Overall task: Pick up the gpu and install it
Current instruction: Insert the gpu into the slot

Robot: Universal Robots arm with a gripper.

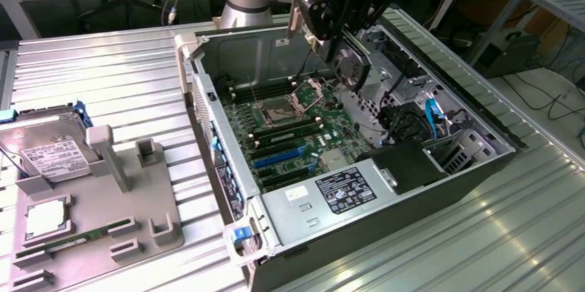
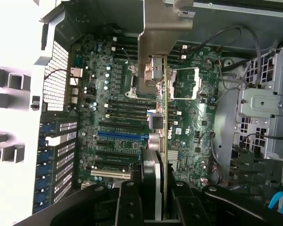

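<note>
Item: gpu [image 1: 351, 66], dark card with a round fan face, held in the air over the open computer case [image 1: 475, 168], upper centre of the exterior view. Holder: gripper [image 1: 344, 31], jaws partly closed and clamped on the card's upper edge, the card hanging downward from them. Status: pick-up done, since the card is clear of the grey fixture [image 1: 169, 230] at the exterior view's lower left, where the hard drive [image 1: 51, 151] and memory stick [image 1: 73, 242] lie. Installation not done: the card hangs well above the motherboard [image 1: 283, 127], apart from the blue slot [image 1: 279, 157], and is not seated. Exterior view supplies: the height of the card over the case, the fixture, and the power supply [image 1: 338, 189]. Wrist view supplies: the gpu [image 2: 155, 75] edge-on between the gripper [image 2: 158, 209] fingers [image 2: 127, 202], its metal bracket at the far end, the card's line passing just beside the blue slot's end and over the processor socket [image 2: 184, 84]. Exact alignment cannot be judged.
</note>
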